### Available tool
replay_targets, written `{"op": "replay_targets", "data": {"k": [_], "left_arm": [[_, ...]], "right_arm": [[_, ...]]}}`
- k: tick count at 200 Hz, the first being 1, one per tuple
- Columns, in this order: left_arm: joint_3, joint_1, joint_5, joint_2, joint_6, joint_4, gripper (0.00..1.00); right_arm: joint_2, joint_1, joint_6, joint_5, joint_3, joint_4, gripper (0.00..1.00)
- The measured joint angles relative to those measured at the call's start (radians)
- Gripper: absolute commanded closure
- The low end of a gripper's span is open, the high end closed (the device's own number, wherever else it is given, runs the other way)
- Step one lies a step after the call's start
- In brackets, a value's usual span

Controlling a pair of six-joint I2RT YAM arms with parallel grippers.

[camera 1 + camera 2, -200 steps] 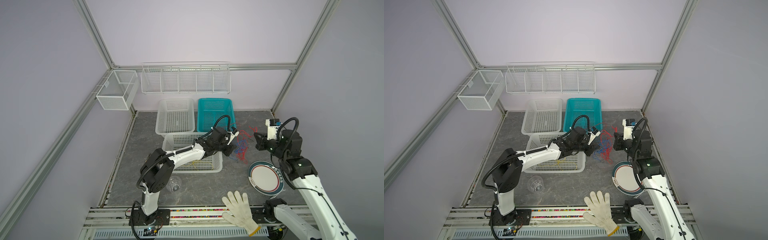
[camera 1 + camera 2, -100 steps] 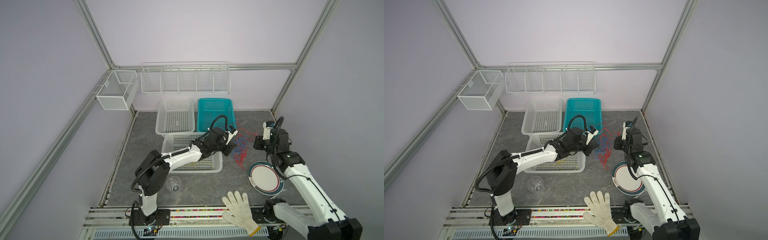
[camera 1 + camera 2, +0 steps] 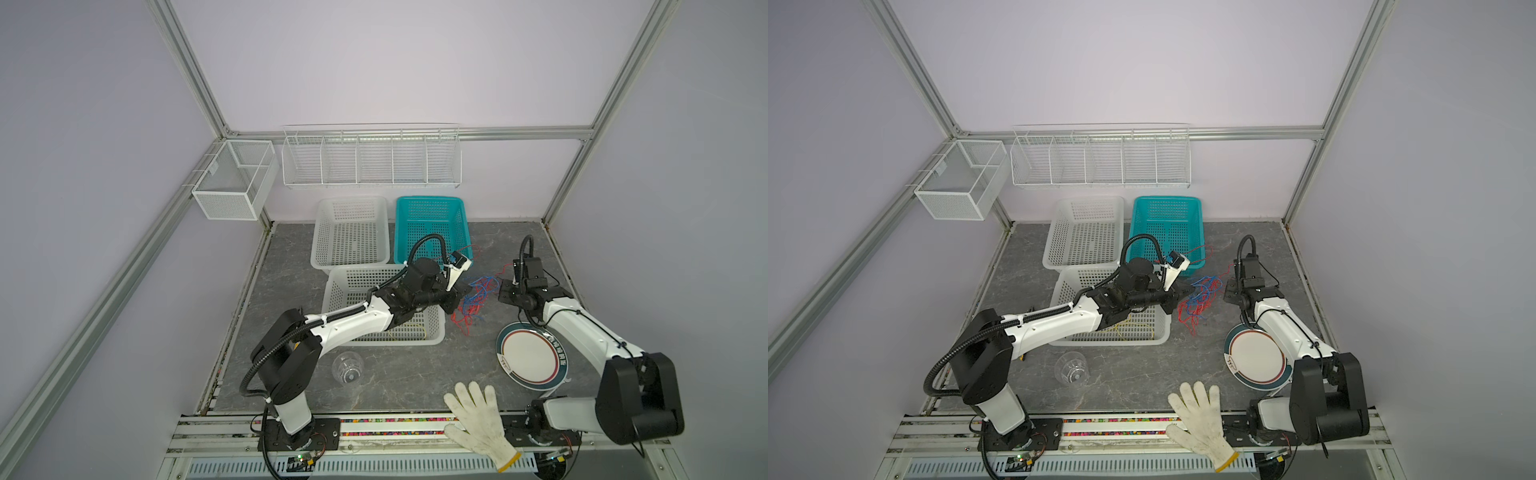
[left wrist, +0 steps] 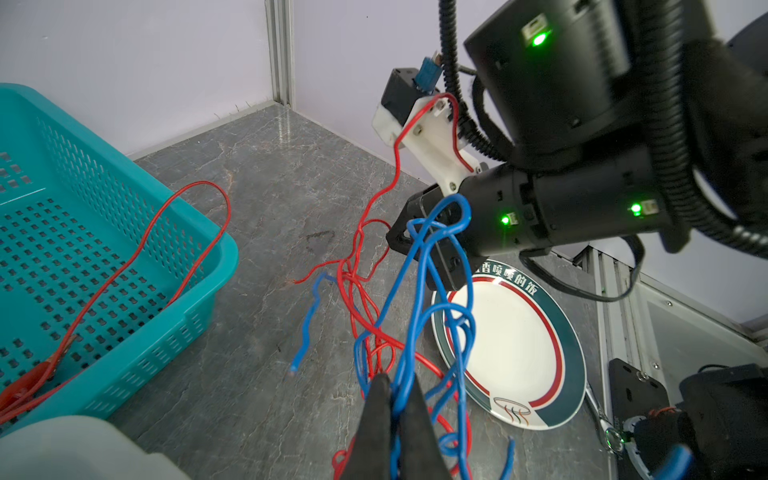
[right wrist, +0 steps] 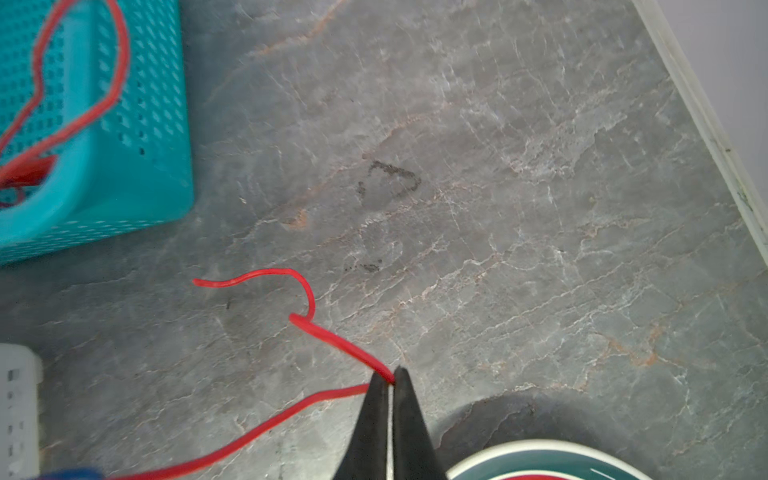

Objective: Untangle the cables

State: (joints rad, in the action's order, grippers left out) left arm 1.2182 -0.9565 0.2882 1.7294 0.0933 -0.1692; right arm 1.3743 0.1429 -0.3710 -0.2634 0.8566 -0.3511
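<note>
The cables (image 3: 475,298) (image 3: 1200,300) are a loose tangle of red and blue wires on the grey tabletop between my two grippers. My left gripper (image 3: 457,304) (image 3: 1185,296) reaches over the near white basket into the tangle's left side. In the left wrist view it (image 4: 395,384) is shut on a blue cable (image 4: 419,299). My right gripper (image 3: 505,293) (image 3: 1228,293) sits at the tangle's right. In the right wrist view it (image 5: 389,376) is shut on a red cable (image 5: 340,345). One red strand ends in a red clip (image 4: 25,386) inside the teal basket (image 3: 432,201). A yellow cable (image 3: 415,330) lies in the near white basket (image 3: 332,291).
A white plate (image 3: 528,357) with a green and red rim lies under the right forearm. A white glove (image 3: 478,411) lies on the front rail, and a clear glass (image 3: 348,368) stands near the left arm's base. A second white basket (image 3: 351,201) stands at the back.
The right arm has folded down low beside the plate, and its gripper has come down nearer the tabletop. Both grippers stay shut on cables; the tangle has shifted a little.
</note>
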Motion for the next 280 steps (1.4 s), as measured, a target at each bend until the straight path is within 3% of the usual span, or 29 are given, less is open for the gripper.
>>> {"op": "replay_targets", "data": {"k": [48,77,128,168,230,280], "left_arm": [[-0.046,0.0,-0.006,-0.051,-0.001,-0.019,1.0],[-0.046,0.0,-0.014,-0.052,-0.003,-0.039,1.0],[-0.045,0.0,-0.023,-0.013,0.0,-0.064,1.0],[-0.045,0.0,-0.023,-0.003,0.0,-0.066,1.0],[-0.045,0.0,-0.022,0.013,0.001,-0.073,1.0],[-0.045,0.0,-0.022,0.014,0.001,-0.074,1.0]], "right_arm": [[0.081,-0.016,-0.016,-0.035,0.004,-0.026,0.93],[0.062,-0.019,-0.014,0.015,0.003,-0.026,0.92],[-0.065,-0.019,0.006,0.12,0.003,-0.042,0.79],[-0.195,-0.019,0.016,0.139,0.003,-0.089,0.64],[-0.377,-0.019,0.034,0.378,0.002,-0.047,0.54],[-0.383,-0.019,0.026,0.518,0.002,-0.001,0.51]]}}
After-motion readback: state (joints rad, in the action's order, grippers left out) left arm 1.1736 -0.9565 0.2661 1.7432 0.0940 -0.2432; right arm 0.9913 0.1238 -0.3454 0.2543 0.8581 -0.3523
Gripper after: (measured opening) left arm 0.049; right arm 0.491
